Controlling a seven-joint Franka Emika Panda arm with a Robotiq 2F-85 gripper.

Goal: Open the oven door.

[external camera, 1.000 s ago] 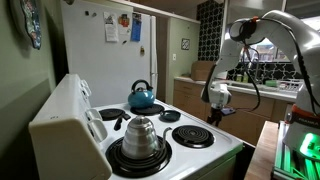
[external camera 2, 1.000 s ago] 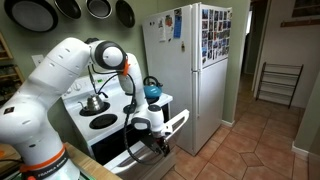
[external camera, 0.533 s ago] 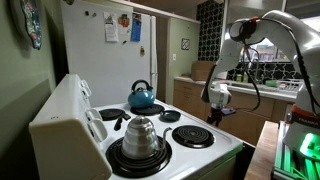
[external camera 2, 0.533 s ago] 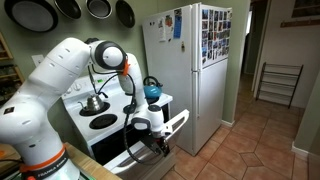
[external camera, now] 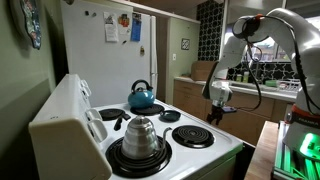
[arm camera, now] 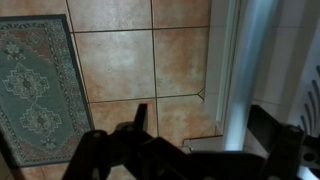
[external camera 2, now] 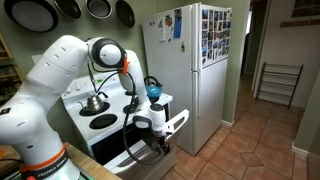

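From here I see my black pincer [external camera 2: 158, 140] low in the centre of an exterior view, at the front of the white range with black coil burners [external camera 2: 108, 112], with the white robot arm [external camera 2: 60, 75] bending down to it from the left of the frame. The white oven door [external camera 2: 178, 120] extends to both sides of the pincer. Its top edge seems to lean out from the range front, though I cannot be sure how far. In an exterior view the pincer [external camera: 217, 105] hangs at the right of the frame, beyond the front edge of the range [external camera: 225, 150], and the door itself is hidden from that side. In the wrist view the pincer [arm camera: 200, 130] comes in from the bottom with its two dark fingers [arm camera: 110, 152] set wide apart, clamping nothing. A pale white strip [arm camera: 235, 70] runs top to bottom between them, nearer the right-hand finger; I cannot tell whether it touches either. Beneath lie terracotta floor tiles [arm camera: 180, 60] and a patterned grey-green rug [arm camera: 35, 90] at the left. On the cooktop a silver metal kettle [external camera: 138, 135] stands on a front burner and a blue kettle [external camera: 141, 97] farther back, and a tall white fridge [external camera 2: 190, 70] stands beside the range.
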